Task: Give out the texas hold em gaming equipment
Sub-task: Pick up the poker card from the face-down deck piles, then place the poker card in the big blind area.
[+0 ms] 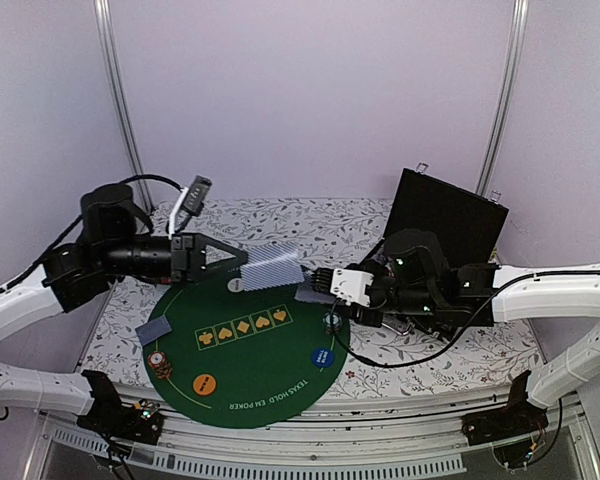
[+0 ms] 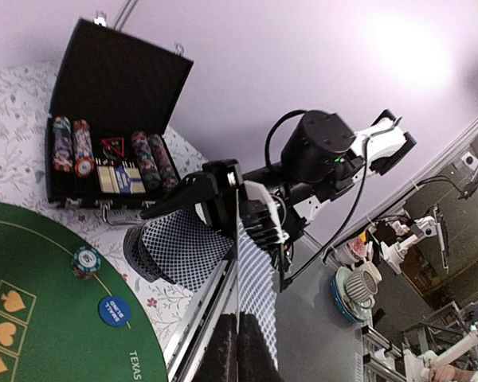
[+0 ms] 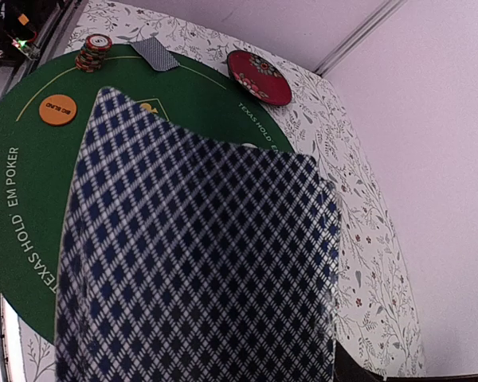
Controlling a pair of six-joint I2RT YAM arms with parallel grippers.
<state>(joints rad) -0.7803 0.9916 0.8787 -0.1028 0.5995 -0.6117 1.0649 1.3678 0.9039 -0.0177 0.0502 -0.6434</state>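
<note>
A fan of blue-and-white diamond-backed playing cards fills your right wrist view. At the left, your left gripper is clenched on one card clear of the fan, above the far edge of the round green felt mat. At the right, your right gripper grasps the fan. You appear mid-deal. Next, carry that card down and lay it flat. Readable: orange round button, "BIG BLIND"; mat, "TEXAS HOLD EM POKER".
</note>
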